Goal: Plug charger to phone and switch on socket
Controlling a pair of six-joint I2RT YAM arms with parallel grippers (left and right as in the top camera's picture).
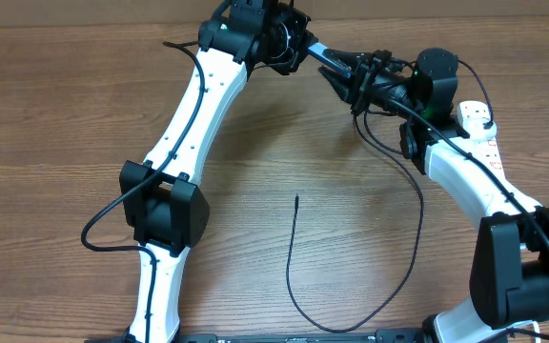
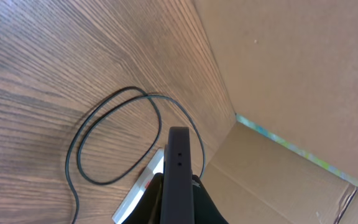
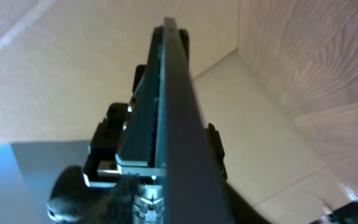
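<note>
While both arms reach to the far side of the table (image 1: 255, 171), I've got the phone (image 1: 336, 60) up in the air between them, edge-on to every camera. On the left wrist view the phone (image 2: 179, 158) stands straight up out of the left gripper (image 1: 298, 46), dark fingers (image 2: 154, 202) pressed on either side of it: clamped. The right gripper (image 1: 358, 78) sits at the phone's other end. On its wrist view the phone (image 3: 176, 112) runs dead centre along the line of the jaws, but it's too close and blurred; I cannot tell whether they're closed on it.

The charger (image 1: 292, 257) lies loose on the wood, its tip (image 1: 296, 197) free at mid-table, well apart from the phone. The socket (image 1: 479, 124) lies at the right, partly under the right arm.
</note>
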